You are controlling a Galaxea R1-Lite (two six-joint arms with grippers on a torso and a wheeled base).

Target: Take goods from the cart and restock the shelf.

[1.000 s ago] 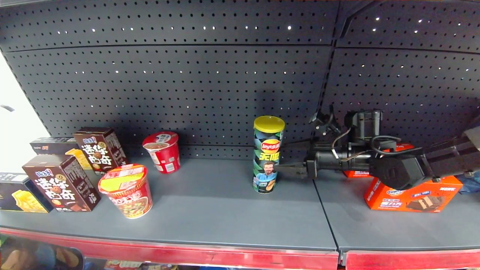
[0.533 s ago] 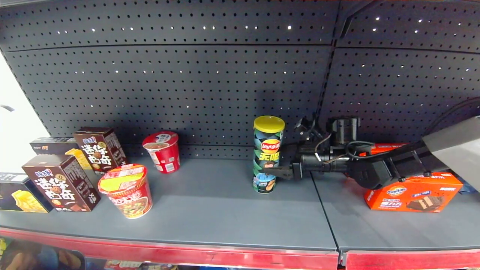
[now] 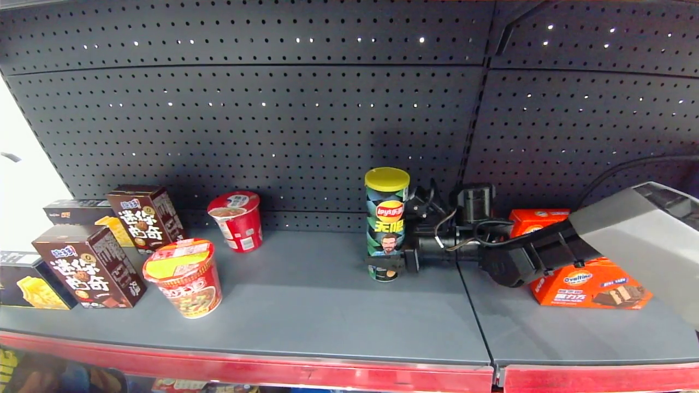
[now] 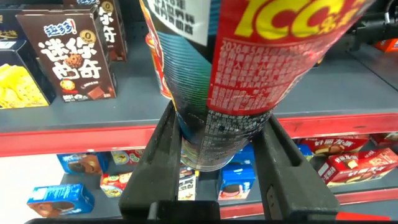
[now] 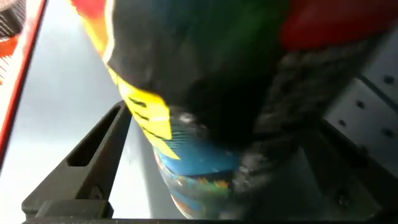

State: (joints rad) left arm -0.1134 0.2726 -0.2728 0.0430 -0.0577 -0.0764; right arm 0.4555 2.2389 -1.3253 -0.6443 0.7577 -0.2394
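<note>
On the grey metal shelf (image 3: 306,305), in front of the black perforated back panel (image 3: 273,109), the chips can (image 3: 386,218) stands upright, about at the middle. It is a tall round tube with a green and black printed label, closed by a yellow plastic lid (image 3: 387,178), so its content is hidden. The right tool (image 3: 385,263) is at the low part of this can; whether it presses the can I cannot tell.

The left tool (image 4: 222,124) is pinching a second can (image 4: 249,74), a glossy tube with a red and teal label, held in front of the red shelf edge.

To the left on the shelf stand two sealed noodle cups (image 3: 185,278), red and conical, and brown cardboard boxes (image 3: 90,266). To the right lie orange flat boxes (image 3: 595,286).
</note>
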